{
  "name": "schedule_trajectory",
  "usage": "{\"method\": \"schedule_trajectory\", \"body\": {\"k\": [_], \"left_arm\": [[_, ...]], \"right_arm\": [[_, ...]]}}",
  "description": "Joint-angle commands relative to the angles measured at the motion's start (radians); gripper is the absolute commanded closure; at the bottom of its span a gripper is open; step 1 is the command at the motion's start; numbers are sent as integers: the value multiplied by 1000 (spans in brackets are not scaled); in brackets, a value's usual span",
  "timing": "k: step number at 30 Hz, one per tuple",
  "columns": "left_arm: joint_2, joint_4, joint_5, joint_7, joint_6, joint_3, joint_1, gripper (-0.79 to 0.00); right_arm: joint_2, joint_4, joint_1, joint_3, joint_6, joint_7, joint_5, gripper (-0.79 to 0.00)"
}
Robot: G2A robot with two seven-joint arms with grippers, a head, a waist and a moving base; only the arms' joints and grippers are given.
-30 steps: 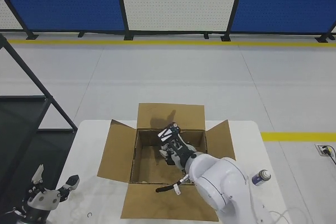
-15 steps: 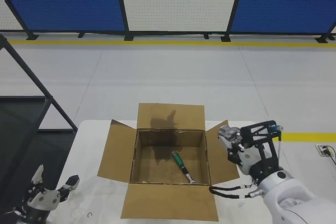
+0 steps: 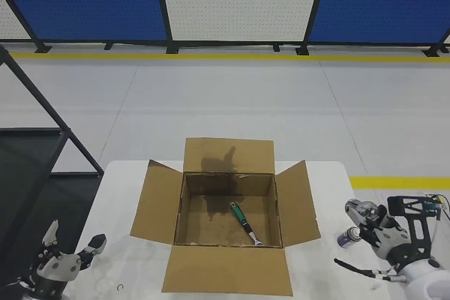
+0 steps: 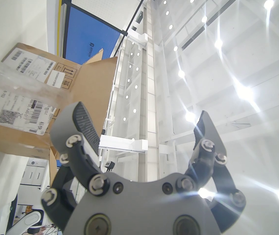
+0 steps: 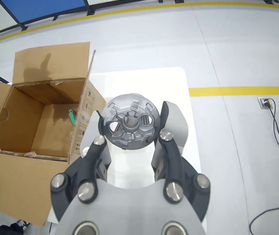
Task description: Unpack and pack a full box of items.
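Metal hub (image 5: 129, 124), a round grey casting with a central bore, round holes and raised ribs on its face, is clamped between the two fingers of the right tool (image 5: 133, 112). The fingers are closed partway and press on opposite sides of the rim, so the ribbed face is turned toward the wrist camera. The hub is held above the white worktop (image 5: 142, 81), outside the box.

The hub looks solid and stiff. It is probably heavy for its size and unlikely to break. Its bare metal rim may slip between the pads if the tool swings fast. The grip across the full width of the rim seems the sensible one. The holes and bore look too small for a finger. It should be set down gently, since a dropped casting could mark the worktop.

Beside this tool stands the open cardboard box (image 5: 19, 121) with all four flaps folded outward, and one flap lies between the tool and the box. A green-handled wrench (image 3: 244, 220) lies on the box floor. In the top view a small can (image 3: 350, 237) stands on the worktop just beside the right tool (image 3: 364, 216).

The left tool (image 4: 142, 113) is wide open and holds nothing. It points up toward the ceiling lights, with a labelled side of the box near it.
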Motion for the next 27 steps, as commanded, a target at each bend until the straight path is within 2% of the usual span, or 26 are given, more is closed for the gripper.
{"method": "schedule_trajectory", "body": {"k": [1,11,15,22,27], "left_arm": [[0,0,0,0,0,0,0,-785],[0,0,0,0,0,0,0,-785],[0,0,0,0,0,0,0,-785],[0,0,0,0,0,0,0,-785],[0,0,0,0,0,0,0,-785]], "right_arm": [[4,0,-16,8,-16,25,-1,0],[18,16,-66,-95,-36,191,-68,0],[23,95,-28,-147,-42,208,-100,0],[24,259,76,-232,51,219,-182,0],[24,348,126,-275,76,216,-205,0]]}}
